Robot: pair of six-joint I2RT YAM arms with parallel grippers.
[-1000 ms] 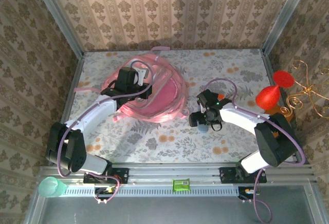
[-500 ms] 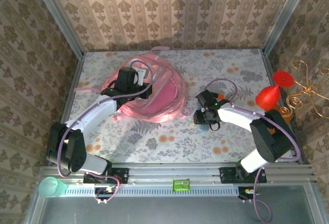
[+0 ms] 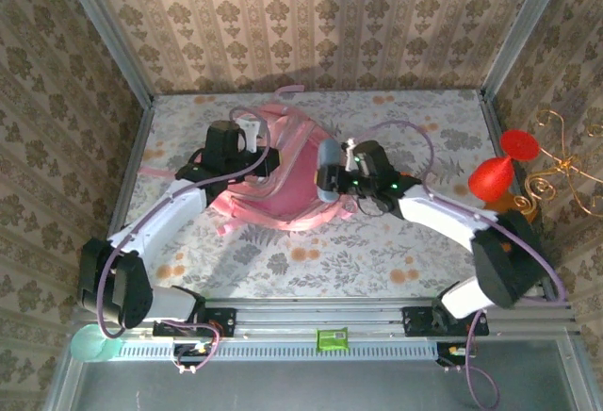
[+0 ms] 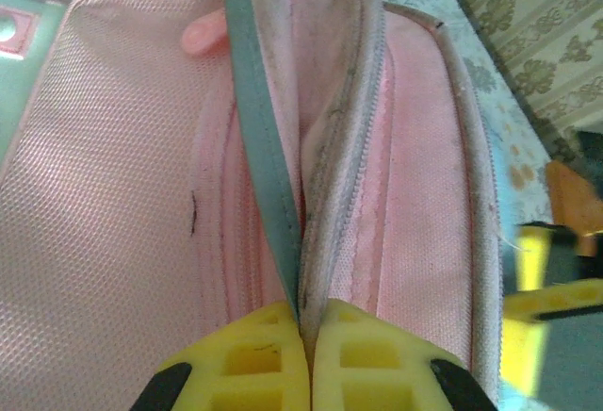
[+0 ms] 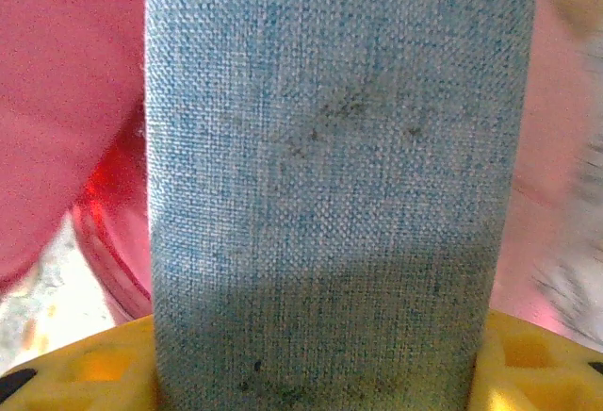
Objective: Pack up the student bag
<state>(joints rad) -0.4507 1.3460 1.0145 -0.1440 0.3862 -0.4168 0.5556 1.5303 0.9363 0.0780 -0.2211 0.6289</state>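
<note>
Top view first: the student bag [image 3: 287, 185] lies toward the back left of the table, mouth upward. The left gripper [image 3: 243, 152] has hitched up a touch since a second ago, taking the bag's rim with it, so the opening looks pulled taller. Big move on the other side: the right gripper [image 3: 334, 177] was down on the tablecloth over a blue-grey fabric pouch [image 3: 327, 158] a second back, and now it has swung across with that pouch and hangs at the bag's right edge.

Left wrist camera: the yellow fingers [image 4: 363, 354] are pressed tight together, pinching the zip edge and its teal trim, with pink mesh spreading away on both sides. That grip looks solid.

Right wrist camera: the woven pouch [image 5: 334, 175] stands up between the yellow fingers [image 5: 85, 369], jaws part-way closed and clamped on its sides, pink fabric right behind it.

So the pick is done and the carry nearly so. I'd say what's left is lining the pouch over the held-open mouth and lowering it in.
</note>
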